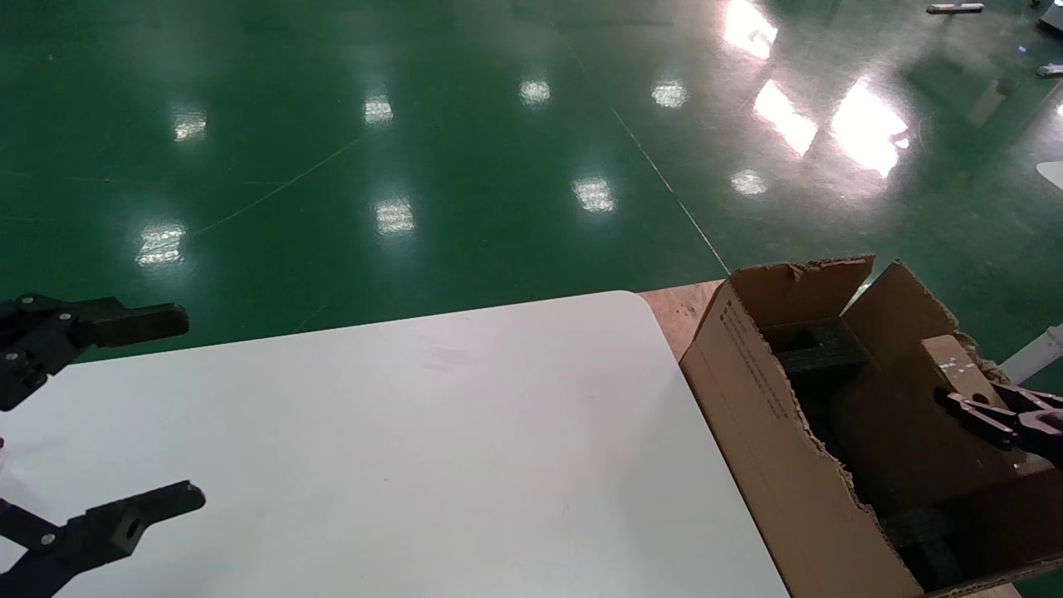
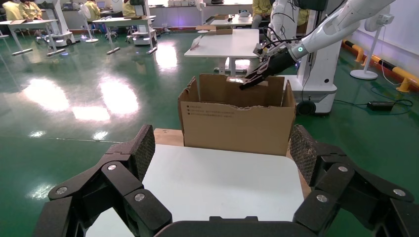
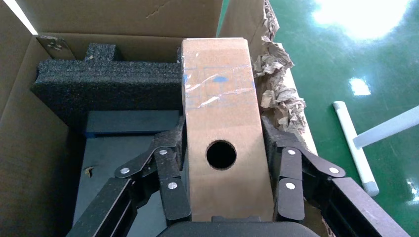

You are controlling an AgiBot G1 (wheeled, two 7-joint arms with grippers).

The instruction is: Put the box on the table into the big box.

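At the head view's lower right, the right pincer (image 3: 225, 197) clamps the small oblong brown cardboard box (image 3: 220, 123), long axis pointing ahead, over the large torn corrugated carton's (image 1: 772, 432) black foam blocks (image 3: 104, 84); the left pincer (image 1: 124, 415) hangs spread over the white worktop (image 1: 432, 465).

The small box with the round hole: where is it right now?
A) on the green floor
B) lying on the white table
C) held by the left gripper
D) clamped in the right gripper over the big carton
D: the right gripper pinches the small box on both sides, over the black foam inside the big carton.
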